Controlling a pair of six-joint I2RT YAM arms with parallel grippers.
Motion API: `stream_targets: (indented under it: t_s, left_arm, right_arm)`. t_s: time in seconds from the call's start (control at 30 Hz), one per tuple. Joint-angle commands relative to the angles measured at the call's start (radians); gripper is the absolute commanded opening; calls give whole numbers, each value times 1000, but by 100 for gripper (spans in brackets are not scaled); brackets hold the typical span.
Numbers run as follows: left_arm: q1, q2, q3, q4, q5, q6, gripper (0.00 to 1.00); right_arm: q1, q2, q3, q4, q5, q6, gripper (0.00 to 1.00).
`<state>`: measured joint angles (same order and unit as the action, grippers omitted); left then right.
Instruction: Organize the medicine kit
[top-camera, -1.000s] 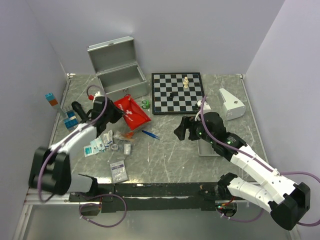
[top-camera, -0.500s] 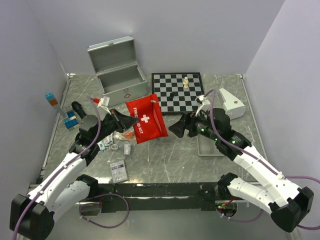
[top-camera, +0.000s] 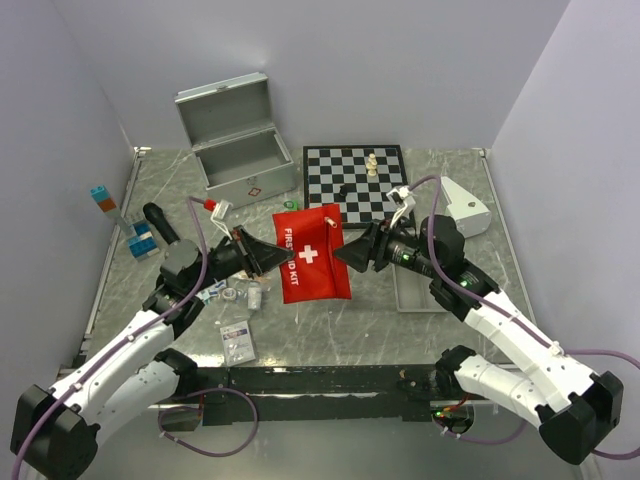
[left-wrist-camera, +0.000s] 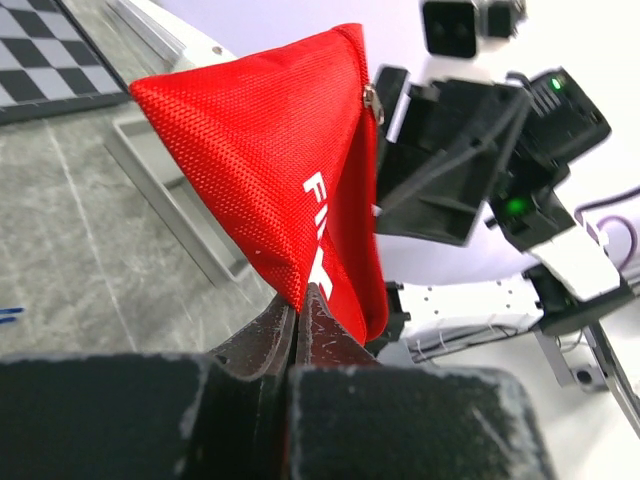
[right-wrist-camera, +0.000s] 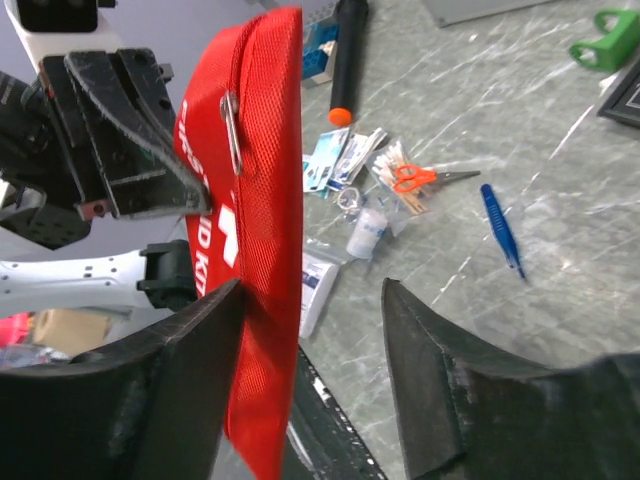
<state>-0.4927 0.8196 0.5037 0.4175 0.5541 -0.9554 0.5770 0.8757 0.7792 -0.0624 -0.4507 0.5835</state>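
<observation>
Red pouch (top-camera: 312, 262) is pinched aloft mid-frame by left gripper (top-camera: 262, 256); right gripper (top-camera: 345, 255) is spread wide round its other edge. It could be yanked loose if gripped off-centre. Metal case (top-camera: 240, 150) is seen open, upper left.

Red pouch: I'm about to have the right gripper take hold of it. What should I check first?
1. Left gripper shut on one side edge of the red pouch: ok.
2. Pouch held up off the table: ok.
3. Pouch edge between the fingers of the right gripper: ok.
4. Right gripper clamped on the pouch: not ok, the jaws stand apart.
5. Metal case lid open to receive things: ok.
6. Pouch zipped shut, judged at the zipper pull: cannot tell.
</observation>
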Motion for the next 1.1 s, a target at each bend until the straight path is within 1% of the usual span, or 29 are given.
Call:
stream_targets:
  t_s: [0.0, 0.07, 0.23, 0.3, 0.37, 0.4, 0.5, 0.53, 0.57, 0.6, 0.63, 0.67, 0.7, 0.73, 0.8, 0.9, 1.0, 1.07]
  left_arm:
    - [-24, -25, 32, 23, -31, 18, 1]
    - [-27, -25, 26, 26, -31, 14, 1]
    - [-27, -17, 10, 20, -48, 14, 1]
    - [-27, -11, 6, 15, -59, 18, 1]
    - [-27, -2, 1, 24, -57, 21, 1]
    - [-27, 9, -1, 24, -59, 21, 1]
    - [-27, 45, 2, 23, -63, 27, 1]
    - [-27, 58, 7, 12, -71, 29, 6]
    - [-27, 72, 15, -8, -83, 40, 16]
    - [-27, 84, 24, -29, -92, 59, 33]
    - [-27, 90, 30, -52, -111, 81, 62]
    - [-26, 95, 35, -77, -147, 101, 82]
    - [-24, 95, 36, -120, -205, 109, 99]
    - [-18, 95, 38, -137, -238, 110, 97]
    - [-14, 104, 50, -158, -269, 99, 97]
    - [-18, 147, 110, -180, -258, 87, 97]
    - [-64, 200, 177, -203, -275, 83, 97]
    - [-121, 231, 228, -229, -318, 98, 97]
  right_arm:
    - [-3, 22, -3, 92, -43, 13, 58]
    - [-3, 25, -1, 93, -46, 12, 52]
    - [-3, 22, 14, 65, -48, -8, 29]
    - [-3, 14, 31, 17, -39, -30, 20]
    - [-3, 8, 55, -36, -28, -60, 4]
    - [-3, 3, 67, -74, -19, -71, 0]
    - [-3, -10, 103, -135, -17, -99, 0]
    - [-3, -12, 110, -161, -16, -106, 0]
    - [-3, -14, 132, -197, -7, -111, 0]
    - [-3, -14, 155, -236, 18, -120, 0]
    - [-3, -11, 179, -290, 42, -134, 0]
    - [-2, -1, 210, -338, 76, -152, 0]
    - [-2, 3, 238, -385, 99, -177, 0]
    - [-2, 11, 256, -428, 136, -195, 0]
    - [-2, 35, 302, -511, 223, -232, 0]
    - [12, 80, 357, -623, 389, -264, 0]
    - [59, 146, 409, -715, 565, -278, 0]
    - [90, 184, 436, -755, 638, -271, 0]
